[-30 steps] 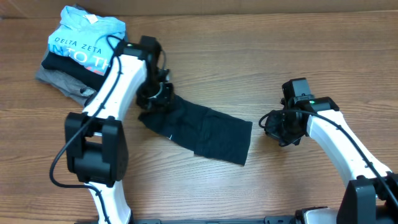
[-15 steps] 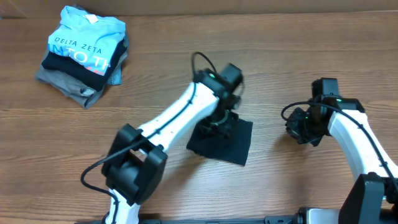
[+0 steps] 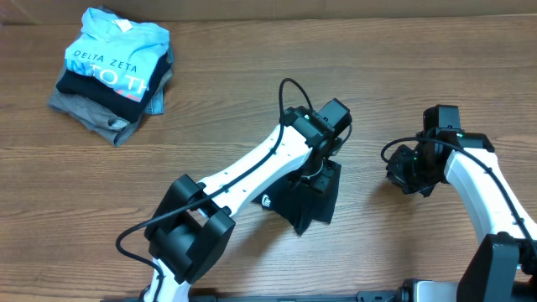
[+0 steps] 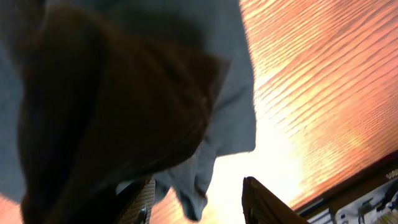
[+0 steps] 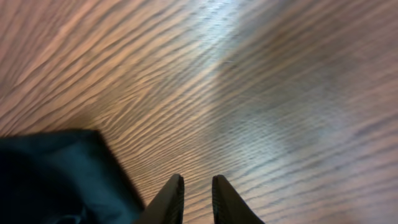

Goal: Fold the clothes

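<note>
Fabric this soft and light carries no stiffness. The dark T-shirt [image 3: 309,205] lies loosely folded in a small, uneven packet a little right of the middle of the desk [image 3: 210,109], nearer the front edge than the back, with its small white logo [image 3: 266,201] showing on the left side of the packet.

The left gripper [image 4: 198,183] hangs right over the shirt. In the left wrist view its fingers stand spread, with bright desk showing between them and dark cloth draped close across the lens, so it does not seem to be pinching anything. The right gripper [image 5: 197,178] sits well apart from the shirt toward the right edge, its fingers pressed nearly together on nothing; only a corner of the dark cloth enters its view.

A shirt like this will sag, drag and crease — it should be taken by a hem or a doubled edge, pinching both layers, probably with the far side pinned. A grip in the middle would likely only bunch it.

The stack of other garments [image 3: 109,71] sits in the far left corner.
</note>
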Controlling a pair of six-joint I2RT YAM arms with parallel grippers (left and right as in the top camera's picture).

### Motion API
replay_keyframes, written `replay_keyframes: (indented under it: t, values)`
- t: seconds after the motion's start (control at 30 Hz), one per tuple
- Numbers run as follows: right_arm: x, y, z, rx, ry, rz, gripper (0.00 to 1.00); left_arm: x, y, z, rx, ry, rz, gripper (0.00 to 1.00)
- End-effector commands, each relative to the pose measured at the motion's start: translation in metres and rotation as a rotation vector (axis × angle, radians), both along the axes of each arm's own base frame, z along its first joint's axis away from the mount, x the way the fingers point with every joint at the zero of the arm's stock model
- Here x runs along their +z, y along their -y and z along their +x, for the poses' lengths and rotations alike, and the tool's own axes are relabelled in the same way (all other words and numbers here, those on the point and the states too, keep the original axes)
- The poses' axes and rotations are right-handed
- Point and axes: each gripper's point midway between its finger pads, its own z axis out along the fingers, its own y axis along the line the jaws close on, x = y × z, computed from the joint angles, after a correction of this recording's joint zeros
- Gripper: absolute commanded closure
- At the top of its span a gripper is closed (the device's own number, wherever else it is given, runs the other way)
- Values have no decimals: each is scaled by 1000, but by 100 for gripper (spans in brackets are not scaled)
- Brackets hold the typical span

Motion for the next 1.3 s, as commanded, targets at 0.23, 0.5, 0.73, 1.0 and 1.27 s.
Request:
replay_keyframes:
  t: [0.23,0.5,0.73,1.0,1.27]
  values:
    - [45,-74,30,379,306,361,57,71,-65,58,128,49,13,46]
    - [35,-123,35,480,317,220,46,88,-117,85,224,26,-14,37]
    - [3,-114,30,384,207,2,36,88,-126,79,207,-4,3,34]
    - [-9,-130,27,447,181,88,59,84,-128,77,197,-8,13,33]
    - [-6,-96,56,401,259,-79,93,82,-128,77,193,-8,16,33]
